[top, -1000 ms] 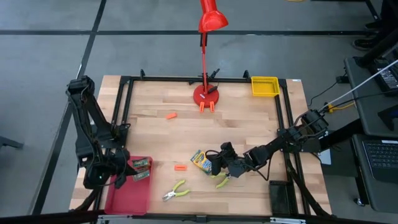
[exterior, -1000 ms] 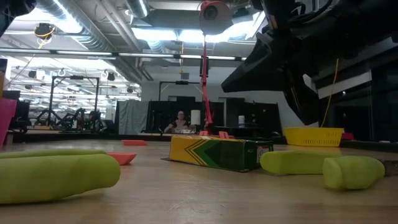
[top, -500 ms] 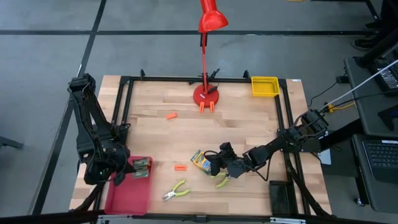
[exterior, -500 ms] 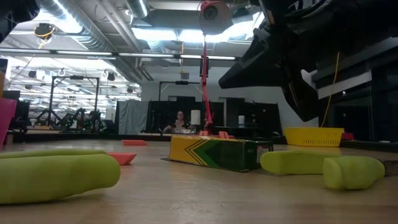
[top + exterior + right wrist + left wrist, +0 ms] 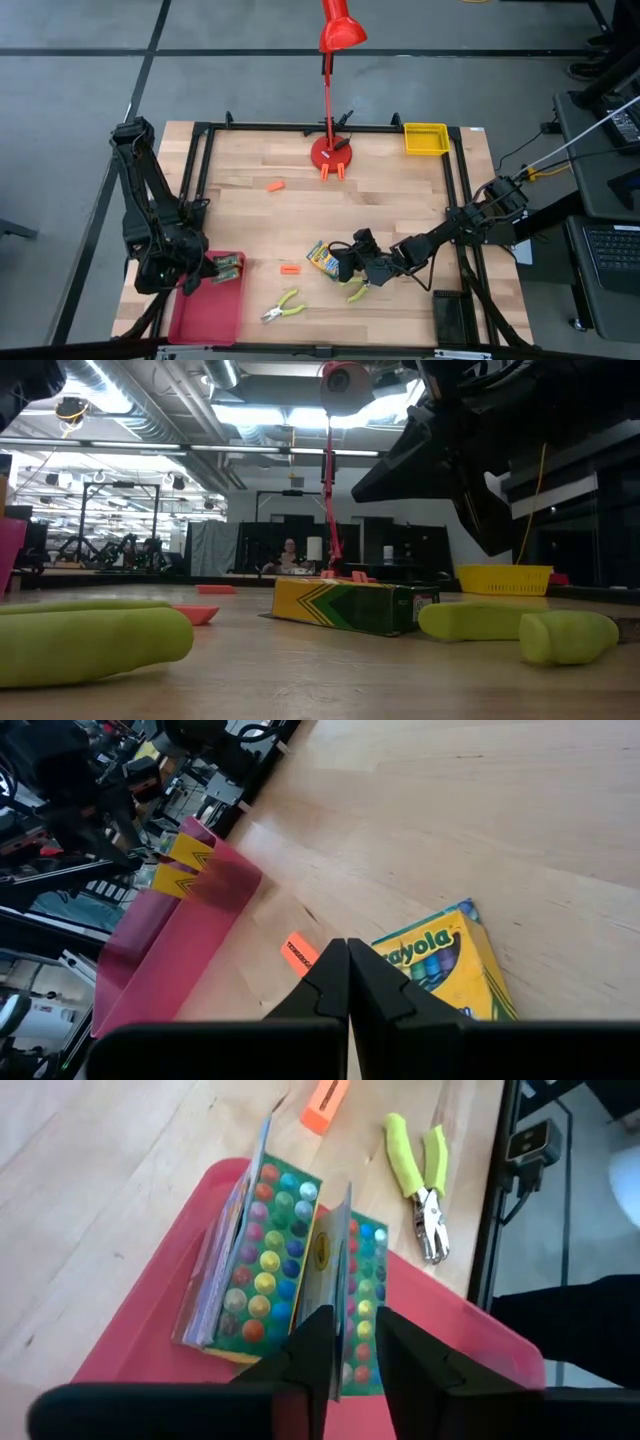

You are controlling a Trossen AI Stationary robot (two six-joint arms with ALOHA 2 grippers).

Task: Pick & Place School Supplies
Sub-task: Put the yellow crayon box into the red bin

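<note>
L gripper (image 5: 350,1345) opening at crayon box (image 5: 335,1275) edge, over red tray (image 5: 140,1345); 2nd box (image 5: 250,1250) alongside. R gripper (image 5: 348,982) closed, empty, by crayon box on table (image 5: 322,257), pliers (image 5: 283,307) nearby.

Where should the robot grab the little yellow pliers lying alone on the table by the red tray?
Probably from straight above, pinching across the two yellow-green handles of the pliers. They lie flat on the table, with the handles side by side making the widest, softest-looking part, while the metal nose is thin. Bare wood surrounds them, beside the red tray, so fingers should fit.
</note>
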